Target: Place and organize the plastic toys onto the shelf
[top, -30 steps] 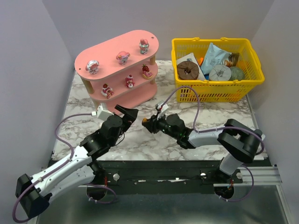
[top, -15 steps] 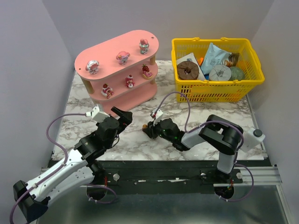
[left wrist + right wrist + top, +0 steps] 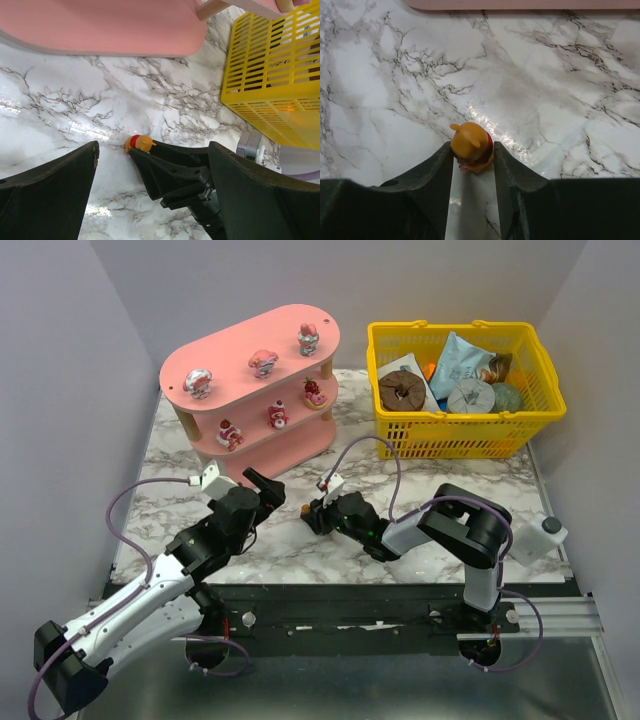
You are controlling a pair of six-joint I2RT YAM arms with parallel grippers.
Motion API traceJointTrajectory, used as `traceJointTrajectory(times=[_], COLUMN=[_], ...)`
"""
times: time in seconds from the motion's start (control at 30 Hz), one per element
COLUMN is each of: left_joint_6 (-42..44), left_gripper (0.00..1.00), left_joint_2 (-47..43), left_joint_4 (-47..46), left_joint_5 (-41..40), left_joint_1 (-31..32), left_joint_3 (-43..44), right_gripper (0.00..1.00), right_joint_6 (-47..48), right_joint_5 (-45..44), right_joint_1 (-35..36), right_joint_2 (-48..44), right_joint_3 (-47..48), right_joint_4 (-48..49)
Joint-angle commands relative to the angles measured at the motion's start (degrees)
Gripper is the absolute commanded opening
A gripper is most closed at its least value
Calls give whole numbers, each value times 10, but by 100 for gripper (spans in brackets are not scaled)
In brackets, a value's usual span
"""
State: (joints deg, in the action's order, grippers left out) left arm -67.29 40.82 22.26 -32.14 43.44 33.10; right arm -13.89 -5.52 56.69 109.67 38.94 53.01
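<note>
Orange bear toy (image 3: 470, 143) — between right gripper's (image 3: 473, 150) opening tips (set down on the marble table (image 3: 555, 75)) — left gripper (image 3: 155, 175) gapes.

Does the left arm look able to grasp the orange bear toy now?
Probably not cleanly: the right gripper is opening around the orange bear toy, its fingers covering both sides. The open left gripper is near, though.

Yellow mesh basket (image 3: 460, 436) far right on the marble tabletop (image 3: 480, 476), brown ring (image 3: 399, 391) inside, blue packet (image 3: 462, 360) beside it, perhaps a foil-lidded tub (image 3: 470, 396).
</note>
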Motion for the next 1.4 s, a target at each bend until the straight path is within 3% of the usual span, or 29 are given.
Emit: traceJointTrajectory(times=[0.0, 0.3, 0.37, 0.5, 0.73, 0.9, 1.0, 1.17, 1.37], left_joint_6=[8, 63, 110, 215, 341, 394, 464, 595, 689], left_gripper=[99, 99, 99, 99, 99, 99, 99, 97, 93], left_joint_2=[8, 22, 27, 77, 202, 250, 308, 397, 429], left_joint_4=[3, 13, 12, 36, 86, 53, 86, 152, 214], left_joint_5=[16, 26, 37, 63, 106, 130, 118, -29, -20], left_joint_1=[-10, -18, -19, -20, -20, -21, -20, 2, 24], left_joint_3=[14, 28, 40, 81, 173, 209, 278, 382, 391], right_gripper=[50, 83, 93, 98, 100, 100, 100, 100, 99], right_joint_6=[6, -38, -53, -117, -220, -236, -192, -192, -226], right_joint_5=[-13, 13, 13, -32, -143, -10, -4, 35, 85], right_joint_1=[5, 5, 4, 5, -24, -156, -191, -244, -275], right_joint_2=[-13, -78, -113, -185, -257, -287, -292, -268, -232], right_joint_3=[-1, -4, 0, 3, 89, 62, 69, 127, 184], right_joint_4=[4, -52, -101, -215, -572, -589, -599, -672, -785])
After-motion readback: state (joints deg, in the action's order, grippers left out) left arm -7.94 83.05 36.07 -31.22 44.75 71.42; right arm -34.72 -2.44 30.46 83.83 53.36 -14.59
